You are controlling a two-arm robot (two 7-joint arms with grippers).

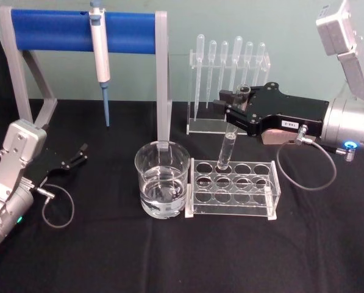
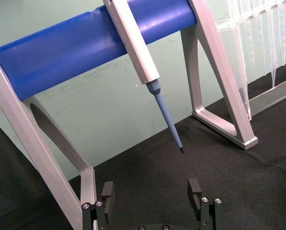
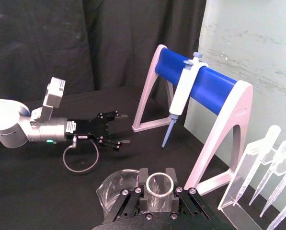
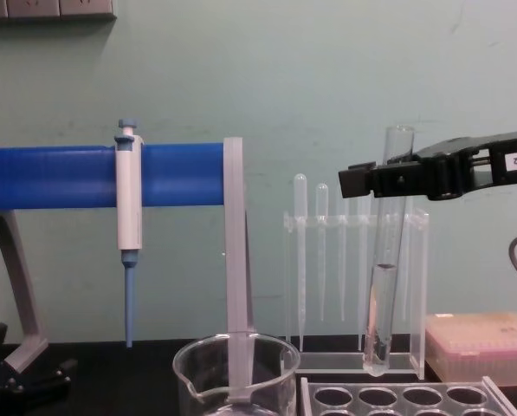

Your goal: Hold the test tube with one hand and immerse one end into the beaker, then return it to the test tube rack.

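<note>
The black right claw (image 1: pixel 239 96) is clamped around the clear glass test tube (image 1: pixel 227 146) just under its flared rim. The tube hangs below the claw nearly upright, with its rounded end tipped slightly leftward and apparently just above a back hole of the clear acrylic rack (image 1: pixel 230 206). The wide clear glass beaker (image 1: pixel 140 183) stands lower and to this claw's left, just beside the rack, so the dip likely calls for a leftward carry; the left claw (image 1: pixel 78 155) rests with fingers spread and empty, well beyond the beaker.
</note>
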